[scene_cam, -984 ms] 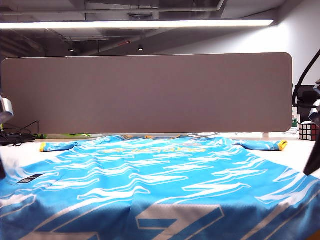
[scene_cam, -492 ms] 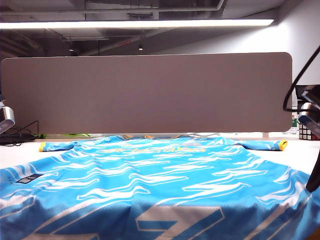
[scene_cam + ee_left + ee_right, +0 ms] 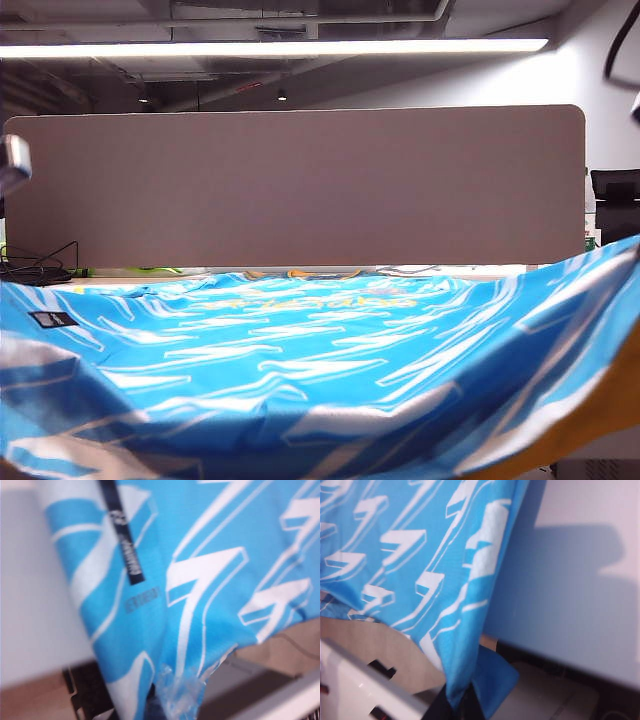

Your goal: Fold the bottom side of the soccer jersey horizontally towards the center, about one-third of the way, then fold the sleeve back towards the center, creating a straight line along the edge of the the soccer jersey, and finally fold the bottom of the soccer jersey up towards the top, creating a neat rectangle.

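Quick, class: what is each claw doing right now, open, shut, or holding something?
Left claw: shut on the jersey, lifting its near edge on the left.
Right claw: shut on the jersey, lifting its near edge on the right.

- I'm seeing the soccer jersey [image 3: 300, 350], sky-blue with white wavy streaks, hanging lifted at its near left and right edges.
- Its far part is lying flat on the table.

Soccer jersey [image 3: 300, 350]: thin synthetic-looking knit cloth, faint sheen, smooth printed white streaks; drapes in soft folds. Black label [image 3: 123, 535] on cloth, matt. Desk [image 3: 580, 580]: white, smooth, matt. Divider panel [image 3: 300, 185] along far desk edge: grey-brown, matt, felt-like. Left gripper, right gripper: finish indeterminable.
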You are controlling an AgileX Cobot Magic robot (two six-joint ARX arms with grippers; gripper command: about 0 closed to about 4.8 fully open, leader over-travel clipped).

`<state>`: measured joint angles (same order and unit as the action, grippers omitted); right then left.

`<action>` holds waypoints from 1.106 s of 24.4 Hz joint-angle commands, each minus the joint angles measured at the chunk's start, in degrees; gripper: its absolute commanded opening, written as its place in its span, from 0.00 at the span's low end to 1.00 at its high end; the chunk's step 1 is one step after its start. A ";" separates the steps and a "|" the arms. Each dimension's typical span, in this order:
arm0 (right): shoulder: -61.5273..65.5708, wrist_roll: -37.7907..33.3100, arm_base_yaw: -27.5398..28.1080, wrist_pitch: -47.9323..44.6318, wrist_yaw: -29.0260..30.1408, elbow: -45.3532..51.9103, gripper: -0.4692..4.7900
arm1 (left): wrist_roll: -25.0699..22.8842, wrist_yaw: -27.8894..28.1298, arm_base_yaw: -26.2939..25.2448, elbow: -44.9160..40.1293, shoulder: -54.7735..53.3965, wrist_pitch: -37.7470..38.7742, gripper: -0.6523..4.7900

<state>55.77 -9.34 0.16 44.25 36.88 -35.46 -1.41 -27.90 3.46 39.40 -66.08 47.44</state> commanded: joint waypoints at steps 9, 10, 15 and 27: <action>-19.30 -10.75 0.07 0.50 1.79 -0.66 0.07 | 14.12 2.25 9.29 0.52 16.94 -4.35 0.11; -17.94 -11.72 0.07 -2.69 1.77 -0.76 0.07 | 14.49 2.49 9.29 0.52 16.20 -7.52 0.11; -3.39 -13.14 0.15 -17.99 1.38 -5.31 0.07 | 17.92 4.07 8.37 2.82 7.72 -24.87 0.11; 41.66 -9.88 0.33 -34.29 -0.94 -34.75 0.27 | 13.94 4.94 -0.66 25.42 -29.70 -44.06 0.32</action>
<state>95.18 -20.53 0.27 14.13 36.05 -68.42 15.20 -22.65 3.11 63.35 -93.32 8.91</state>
